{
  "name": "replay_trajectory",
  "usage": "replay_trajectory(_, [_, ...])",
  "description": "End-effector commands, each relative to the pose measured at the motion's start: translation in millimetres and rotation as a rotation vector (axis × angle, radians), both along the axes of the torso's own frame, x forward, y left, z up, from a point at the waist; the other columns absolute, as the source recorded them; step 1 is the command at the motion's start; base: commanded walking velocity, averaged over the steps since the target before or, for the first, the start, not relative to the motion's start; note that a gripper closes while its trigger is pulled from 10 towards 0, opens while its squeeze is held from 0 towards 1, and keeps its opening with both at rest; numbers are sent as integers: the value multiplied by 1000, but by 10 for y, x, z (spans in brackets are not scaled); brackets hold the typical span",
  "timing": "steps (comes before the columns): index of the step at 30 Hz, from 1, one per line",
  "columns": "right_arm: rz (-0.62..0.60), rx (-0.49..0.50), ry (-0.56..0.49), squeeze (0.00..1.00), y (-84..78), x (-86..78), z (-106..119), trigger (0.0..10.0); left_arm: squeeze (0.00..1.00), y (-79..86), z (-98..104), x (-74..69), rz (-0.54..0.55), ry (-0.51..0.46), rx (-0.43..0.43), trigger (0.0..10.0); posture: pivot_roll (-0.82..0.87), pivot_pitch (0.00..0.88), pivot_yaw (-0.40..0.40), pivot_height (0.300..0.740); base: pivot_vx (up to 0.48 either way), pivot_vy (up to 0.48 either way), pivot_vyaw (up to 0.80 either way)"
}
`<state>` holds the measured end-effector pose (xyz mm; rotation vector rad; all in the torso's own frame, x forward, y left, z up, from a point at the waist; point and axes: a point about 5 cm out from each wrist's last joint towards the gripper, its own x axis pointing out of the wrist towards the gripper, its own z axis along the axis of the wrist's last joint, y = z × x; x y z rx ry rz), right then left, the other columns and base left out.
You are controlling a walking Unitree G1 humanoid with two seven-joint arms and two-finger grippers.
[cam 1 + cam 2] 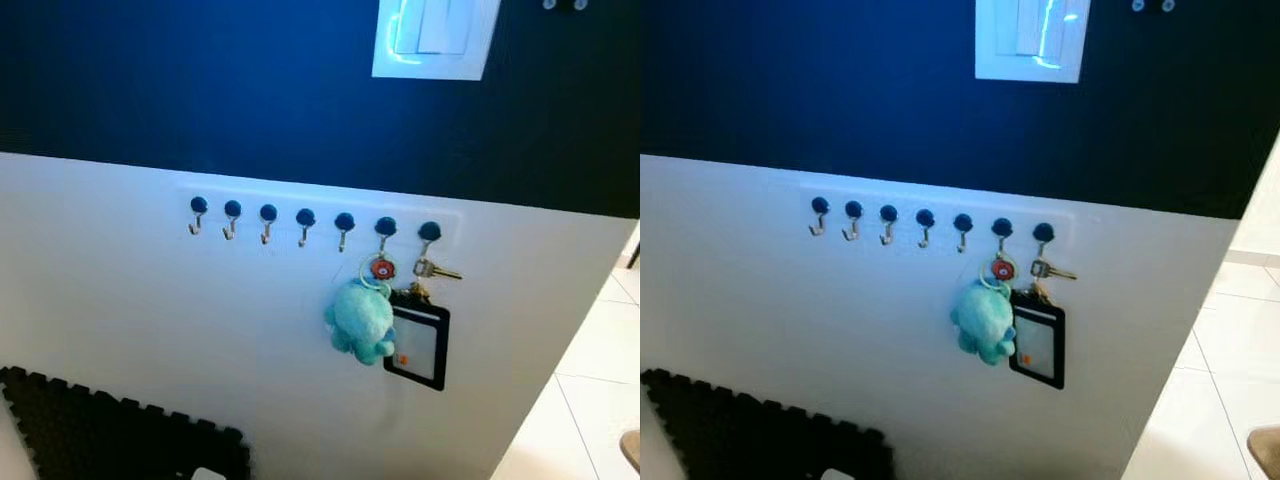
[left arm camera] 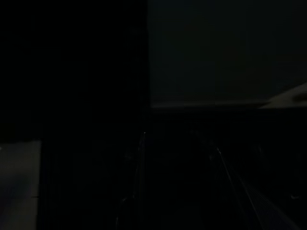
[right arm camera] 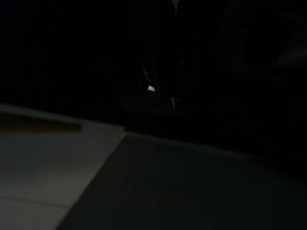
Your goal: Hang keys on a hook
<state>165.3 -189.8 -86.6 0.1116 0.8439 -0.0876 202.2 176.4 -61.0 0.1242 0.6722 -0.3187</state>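
Left eye view showed the keys [image 1: 432, 270] already hanging on the far-right hook [image 1: 429, 233], task apparently complete; whether either claw was apart or together could not be told.

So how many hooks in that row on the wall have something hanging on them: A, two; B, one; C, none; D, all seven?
A: the teal plush toy hangs from the sixth hook, the keys and card holder from the seventh hook; the other five are bare.
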Motion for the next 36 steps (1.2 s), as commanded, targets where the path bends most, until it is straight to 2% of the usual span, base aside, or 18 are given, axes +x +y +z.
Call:
replay_trajectory(1, [-17,6,12,0,-7,-32,-16,10000,0,-3,-1,-15,-7,-6,0,10000,44,40,24,740,0,-315,0])
replay_trajectory(24, [-22,3,13,0,-32,-26,-11,10000,0,2,-19,-17,19,10,8,10000,38,40,21,740,0,-27,0])
replay_trajectory(32, [-51,0,10,0,-72,-34,-8,10000,0,30,19,99,190,11,-60,10000,18,41,30,740,0,0,0])
replay_trajectory(36, [-51,-5,7,0,-79,-34,-6,10000,0,30,22,103,187,10,-58,10000,18,41,35,740,0,0,0])
